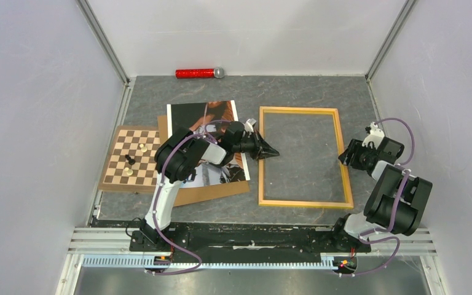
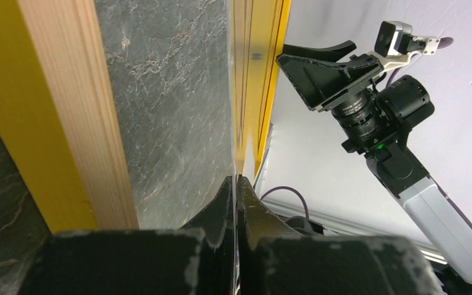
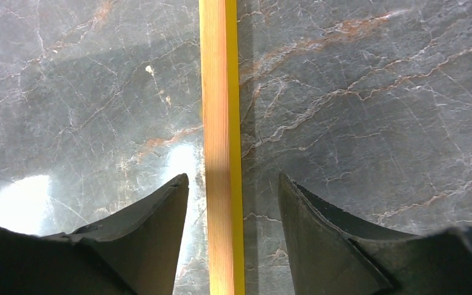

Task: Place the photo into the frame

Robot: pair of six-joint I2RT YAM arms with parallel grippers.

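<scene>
The frame (image 1: pixel 304 203) of yellow-orange wood lies flat right of centre with grey tabletop showing inside it. Left of it lies the photo (image 1: pixel 203 117), dark picture up, partly hidden under my left arm. My left gripper (image 1: pixel 275 152) is shut, its tip low over the frame's left rail (image 2: pixel 67 123). In the left wrist view the left gripper (image 2: pixel 235 179) shows only a thin pale line between its fingers, and I cannot tell if anything is pinched. My right gripper (image 1: pixel 346 157) is open. In the right wrist view it (image 3: pixel 232 175) straddles the right rail (image 3: pixel 218 92), and neither finger touches the rail.
A brown backing board (image 1: pixel 215 192) lies under the photo. A chessboard (image 1: pixel 120 163) with a few pieces sits at the left. A red cylinder with a grey end (image 1: pixel 196 74) rests by the back wall. Pale walls close in on both sides.
</scene>
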